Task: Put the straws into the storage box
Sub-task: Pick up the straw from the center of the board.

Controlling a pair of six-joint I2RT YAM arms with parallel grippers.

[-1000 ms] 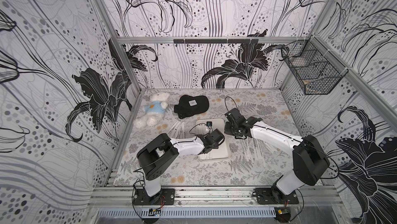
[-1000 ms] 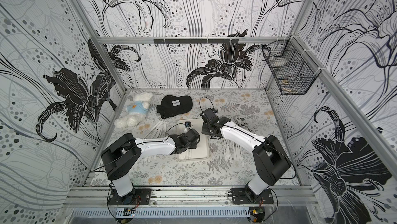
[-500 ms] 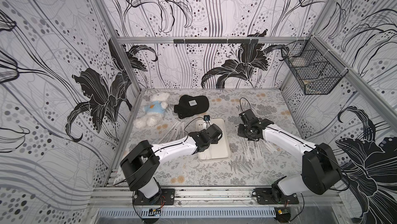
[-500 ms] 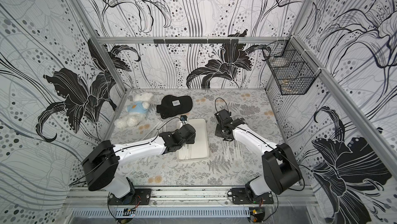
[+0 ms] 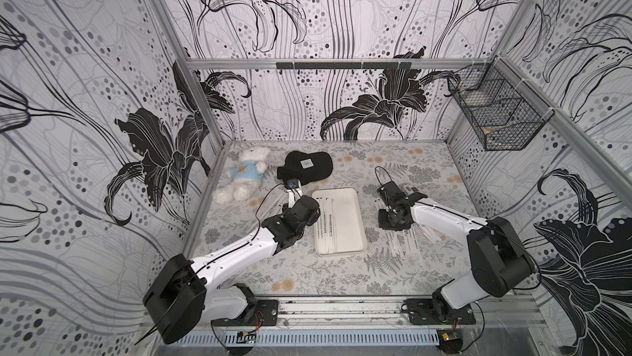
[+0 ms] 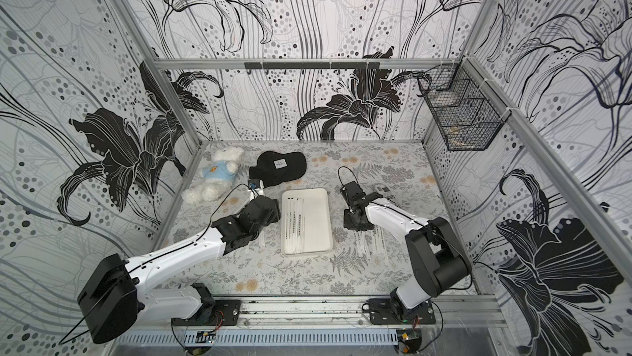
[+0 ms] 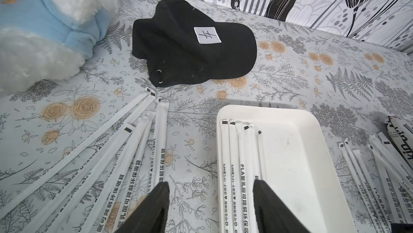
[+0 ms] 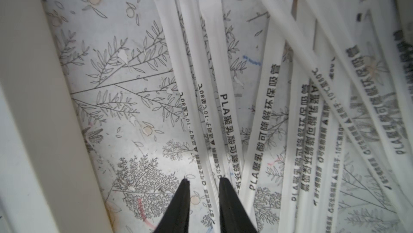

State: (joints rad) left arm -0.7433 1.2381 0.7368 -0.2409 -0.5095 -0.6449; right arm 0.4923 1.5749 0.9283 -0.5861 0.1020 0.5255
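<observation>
The white storage box (image 5: 345,224) lies mid-table, with several straws (image 5: 325,226) lined up along its left side. More straws (image 7: 143,144) fan out on the table left of it. My left gripper (image 7: 210,189) is open, its jaws wide apart astride the box's left rim (image 7: 220,117), holding nothing. A loose pile of straws (image 5: 407,239) lies right of the box. My right gripper (image 8: 204,182) is down over that pile's near edge, beside the box wall (image 8: 33,108). Its jaws stand narrowly open, with one straw (image 8: 210,153) running between the fingertips.
A black cap (image 5: 306,166) and a white teddy bear in blue (image 5: 244,174) lie at the back left. A short printed white tube (image 6: 386,191) lies behind the right pile. A black wire basket (image 5: 496,118) hangs on the right wall.
My left gripper has opened and drawn back left from over the box to its left rim. My right gripper has moved from the box's far right corner out to the right-hand straw pile.
</observation>
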